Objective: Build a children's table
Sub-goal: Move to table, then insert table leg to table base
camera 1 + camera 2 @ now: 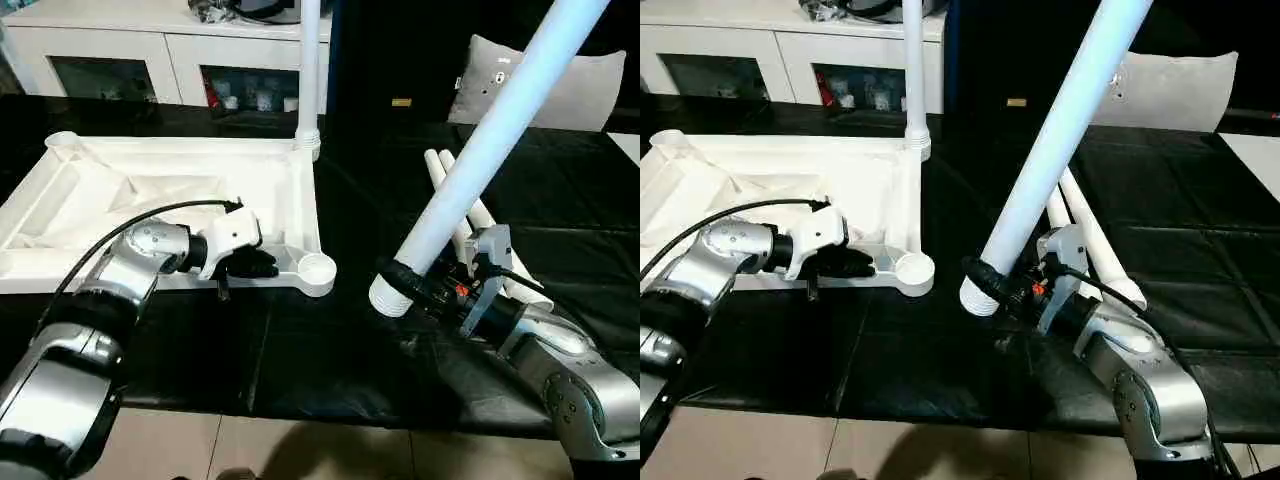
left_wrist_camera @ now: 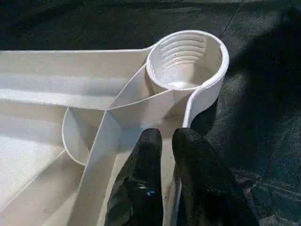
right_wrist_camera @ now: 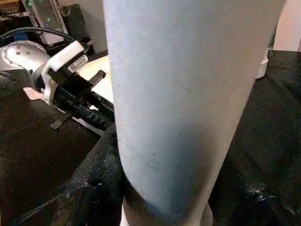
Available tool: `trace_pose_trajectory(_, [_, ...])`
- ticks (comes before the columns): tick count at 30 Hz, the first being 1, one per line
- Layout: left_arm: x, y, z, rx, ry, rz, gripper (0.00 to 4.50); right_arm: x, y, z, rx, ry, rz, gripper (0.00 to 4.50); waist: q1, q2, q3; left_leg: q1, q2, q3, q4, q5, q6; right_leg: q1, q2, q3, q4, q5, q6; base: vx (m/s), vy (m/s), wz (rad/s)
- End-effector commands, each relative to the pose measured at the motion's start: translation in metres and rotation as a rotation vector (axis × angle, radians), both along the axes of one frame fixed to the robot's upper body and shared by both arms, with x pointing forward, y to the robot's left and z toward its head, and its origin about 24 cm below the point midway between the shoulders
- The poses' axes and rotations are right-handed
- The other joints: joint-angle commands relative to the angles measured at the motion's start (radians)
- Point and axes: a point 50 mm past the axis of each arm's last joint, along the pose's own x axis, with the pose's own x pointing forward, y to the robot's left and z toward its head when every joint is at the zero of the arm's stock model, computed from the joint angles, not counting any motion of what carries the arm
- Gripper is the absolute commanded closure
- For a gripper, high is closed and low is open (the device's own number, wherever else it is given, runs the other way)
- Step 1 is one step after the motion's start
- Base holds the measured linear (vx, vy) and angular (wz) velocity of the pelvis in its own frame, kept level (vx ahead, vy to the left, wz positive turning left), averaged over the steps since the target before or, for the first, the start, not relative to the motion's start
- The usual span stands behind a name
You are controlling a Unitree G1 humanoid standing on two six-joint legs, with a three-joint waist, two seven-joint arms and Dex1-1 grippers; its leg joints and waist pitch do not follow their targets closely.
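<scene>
- The children's table top (image 1: 180, 190) lies upside down at the left of the head views on a black-covered surface (image 1: 330, 350), its ribbed underside facing up.
- One white leg (image 1: 309, 70) already stands upright in the far corner socket, top centre of the left eye view.
- The near corner socket (image 1: 317, 268) is empty; its inner threads show in the left wrist view (image 2: 186, 59).
- The left gripper (image 1: 250, 264), lower left of centre, has its two black fingers (image 2: 141, 183) pinched on the table top's rim rib just beside that empty socket.
- The right gripper (image 1: 425, 283), lower right of centre, is clamped around the threaded lower end of a second leg (image 1: 500, 130), which tilts up toward the upper right of the frame.
- That leg's ridged end hangs near the empty socket but apart from it.
- Two more legs (image 1: 470, 215) lie on the black surface behind the right gripper.
- A white cabinet with glass doors (image 1: 150, 60) fills the upper left background, and a grey cushion (image 1: 580, 90) sits upper right.
</scene>
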Motion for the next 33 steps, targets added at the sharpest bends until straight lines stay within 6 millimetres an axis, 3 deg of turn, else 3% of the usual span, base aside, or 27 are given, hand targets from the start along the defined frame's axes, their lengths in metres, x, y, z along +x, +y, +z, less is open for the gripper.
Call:
trace_pose_trajectory(1, [-0.003, 0.002, -0.008, 0.022, 0.063, -0.012, 3.40, -0.002, 0.000, 0.006, -0.006, -0.024, 0.014, 2.60, 0.005, -0.001, -0.066, -0.011, 0.004, 0.019, -0.068, -0.112, -0.003, 0.067, -0.055, 0.047, -0.081, -0.159, -0.149, 0.000, 0.000, 0.00])
trace_pose_trajectory(5, [-0.003, 0.008, -0.010, 0.044, 0.088, -0.003, 3.06, -0.001, 0.002, 0.006, -0.007, -0.023, 0.023, 2.60, 0.005, -0.004, -0.065, -0.010, 0.005, 0.020, -0.068, -0.107, 0.001, 0.067, -0.055, 0.046, -0.079, -0.131, -0.160, 0.000, 0.000, 0.00])
trace_pose_trajectory(18, [-0.003, 0.009, -0.013, 0.044, 0.113, -0.010, 3.00, 0.001, 0.003, 0.006, -0.016, -0.022, 0.038, 2.60, 0.005, -0.007, -0.064, -0.010, 0.007, 0.021, -0.069, -0.104, 0.008, 0.067, -0.059, 0.048, -0.080, -0.141, -0.162, 0.000, 0.000, 0.00])
trace_pose_trajectory(19, [-0.003, 0.008, -0.012, 0.031, 0.104, -0.012, 3.29, 0.001, 0.003, 0.006, -0.016, -0.023, 0.037, 2.60, 0.005, -0.007, -0.063, -0.010, 0.007, 0.022, -0.069, -0.106, 0.009, 0.066, -0.059, 0.048, -0.081, -0.145, -0.161, 0.000, 0.000, 0.00])
trace_pose_trajectory(26, [-0.005, 0.001, -0.013, -0.013, 0.124, -0.053, 3.78, 0.003, 0.004, 0.008, -0.021, -0.031, 0.045, 2.60, 0.010, -0.003, -0.066, -0.009, 0.009, 0.021, -0.069, -0.096, 0.006, 0.067, -0.059, 0.049, -0.077, -0.109, -0.170, 0.000, 0.000, 0.00])
trace_pose_trajectory(27, [-0.006, -0.001, -0.015, -0.012, 0.117, -0.061, 3.79, 0.003, 0.004, 0.009, -0.022, -0.034, 0.048, 2.60, 0.012, 0.001, -0.066, -0.009, 0.009, 0.020, -0.068, -0.096, 0.005, 0.067, -0.059, 0.049, -0.075, -0.097, -0.176, 0.000, 0.000, 0.00])
trace_pose_trajectory(28, [-0.006, -0.001, -0.015, -0.010, 0.113, -0.060, 3.83, 0.003, 0.004, 0.009, -0.023, -0.035, 0.048, 2.60, 0.011, -0.002, -0.066, -0.009, 0.009, 0.021, -0.068, -0.096, 0.005, 0.068, -0.058, 0.049, -0.075, -0.087, -0.178, 0.000, 0.000, 0.00])
trace_pose_trajectory(29, [-0.006, -0.004, -0.018, -0.003, 0.095, -0.048, 3.94, 0.004, 0.004, 0.010, -0.028, -0.040, 0.052, 2.60, 0.012, 0.001, -0.067, -0.009, 0.009, 0.021, -0.068, -0.097, 0.005, 0.069, -0.059, 0.049, -0.074, -0.082, -0.182, 0.000, 0.000, 0.00])
trace_pose_trajectory(33, [-0.013, -0.019, -0.029, -0.022, 0.119, -0.045, 4.19, 0.005, 0.004, 0.012, -0.037, -0.047, 0.061, 2.60, 0.013, 0.000, -0.064, -0.007, 0.012, 0.022, -0.069, -0.116, 0.007, 0.068, -0.061, 0.049, -0.077, -0.105, -0.188, 0.000, 0.000, 0.00])
